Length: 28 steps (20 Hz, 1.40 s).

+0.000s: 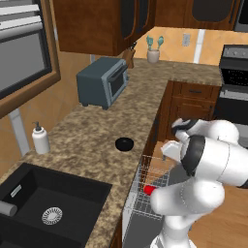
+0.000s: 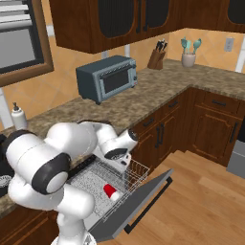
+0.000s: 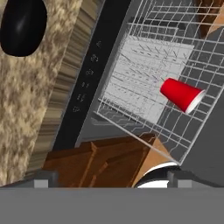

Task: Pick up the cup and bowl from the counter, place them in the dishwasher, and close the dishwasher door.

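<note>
The red cup lies on its side in the white wire rack of the dishwasher, also seen as cup and cup. The black bowl sits on the speckled counter near its edge, up left as bowl in the hand view. My gripper hangs over the pulled-out rack, right of the bowl, open with nothing between its fingertips. The dishwasher door lies folded down, open.
A grey toaster oven stands at the back of the counter. A white soap dispenser is beside the black sink. A knife block and a utensil holder stand far off. The oven range is at the right.
</note>
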{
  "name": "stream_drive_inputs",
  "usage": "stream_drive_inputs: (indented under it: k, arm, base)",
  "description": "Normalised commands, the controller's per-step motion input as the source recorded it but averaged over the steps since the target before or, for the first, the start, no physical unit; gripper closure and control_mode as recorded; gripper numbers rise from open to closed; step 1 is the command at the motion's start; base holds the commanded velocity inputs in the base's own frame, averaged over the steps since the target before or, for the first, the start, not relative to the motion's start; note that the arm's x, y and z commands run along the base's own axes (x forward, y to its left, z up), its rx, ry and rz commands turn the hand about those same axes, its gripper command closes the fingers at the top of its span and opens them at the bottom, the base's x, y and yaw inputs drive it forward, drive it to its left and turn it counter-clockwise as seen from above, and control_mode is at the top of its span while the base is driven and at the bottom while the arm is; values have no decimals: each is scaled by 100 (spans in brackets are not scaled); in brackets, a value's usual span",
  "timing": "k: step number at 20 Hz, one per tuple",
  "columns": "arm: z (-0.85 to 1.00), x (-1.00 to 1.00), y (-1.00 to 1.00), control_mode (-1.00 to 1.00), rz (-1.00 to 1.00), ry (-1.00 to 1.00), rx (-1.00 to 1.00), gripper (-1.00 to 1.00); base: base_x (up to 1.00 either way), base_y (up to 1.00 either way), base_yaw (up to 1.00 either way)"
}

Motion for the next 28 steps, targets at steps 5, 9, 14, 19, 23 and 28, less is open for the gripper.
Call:
stream_drive_inputs:
  k: [5, 9, 14, 19, 23, 28]
  arm:
    - [54, 4, 33, -100, -9, 0, -9, -100]
    - [54, 20, 45, -100, -13, 8, -14, -100]
    - [65, 19, 41, -100, -12, 11, -15, -100]
    - [0, 60, 66, -100, -18, 9, -20, -100]
    - [-2, 66, 33, -100, -11, 8, -10, -100]
    - [-12, 56, 4, -100, -5, 4, -2, -100]
  base:
    - [0, 0, 0]
    - [0, 0, 0]
    - [0, 0, 0]
    - [0, 0, 0]
    - [0, 0, 0]
    - [0, 0, 0]
